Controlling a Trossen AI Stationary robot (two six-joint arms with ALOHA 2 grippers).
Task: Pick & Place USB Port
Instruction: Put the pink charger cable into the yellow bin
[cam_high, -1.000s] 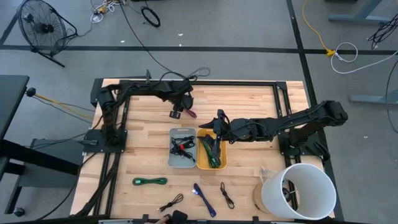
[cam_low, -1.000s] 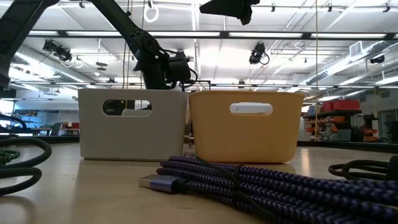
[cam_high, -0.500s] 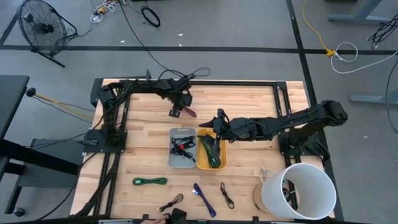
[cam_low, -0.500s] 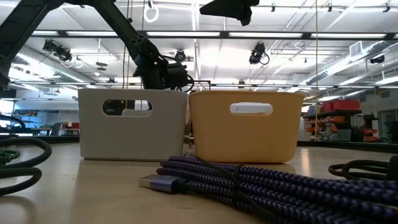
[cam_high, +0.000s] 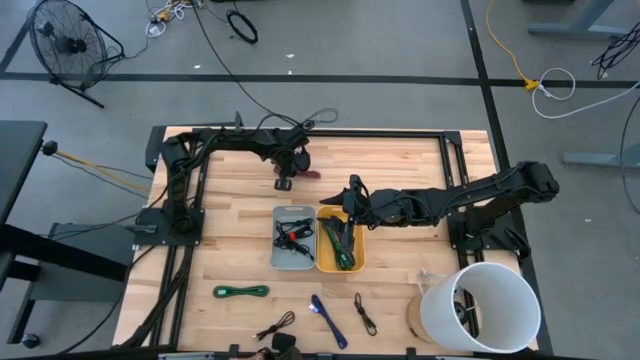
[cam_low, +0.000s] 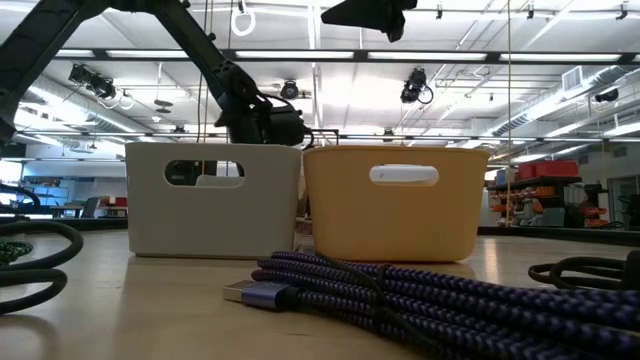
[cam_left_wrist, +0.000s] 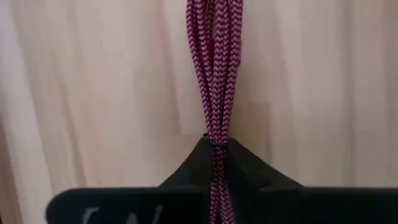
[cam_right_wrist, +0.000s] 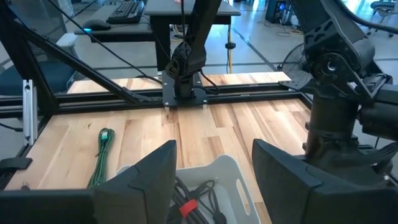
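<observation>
A magenta braided cable (cam_left_wrist: 214, 74), folded into a bundle of several strands, lies on the wooden table near its far edge. My left gripper (cam_high: 288, 178) stands over the cable (cam_high: 307, 175), pointing steeply down and shut on it. My right gripper (cam_high: 350, 195) hovers open above the far end of the yellow bin (cam_high: 340, 247); its fingers (cam_right_wrist: 134, 180) have nothing between them. Beside the yellow bin stands a grey bin (cam_high: 292, 238) with black and red cables in it. My left gripper pinches the bundled strands of the magenta cable (cam_left_wrist: 215, 134) between its two fingers (cam_left_wrist: 245, 168), coming from above and pointing steeply down. The fingers lie across the strands. Beyond the fingers, the rest of the bundle runs straight along the table top.
Near the front edge lie a green cable (cam_high: 241, 291), a purple cable (cam_high: 328, 320) and two black cables (cam_high: 365, 313). A white bucket (cam_high: 480, 305) stands at the near right corner. Dark frame rails (cam_high: 380, 134) run along the far edge.
My left gripper has sunk a little toward the table, rolled about its own axis and shut on the magenta cable. The cable's end beside the fingers has shifted slightly toward the far edge.
</observation>
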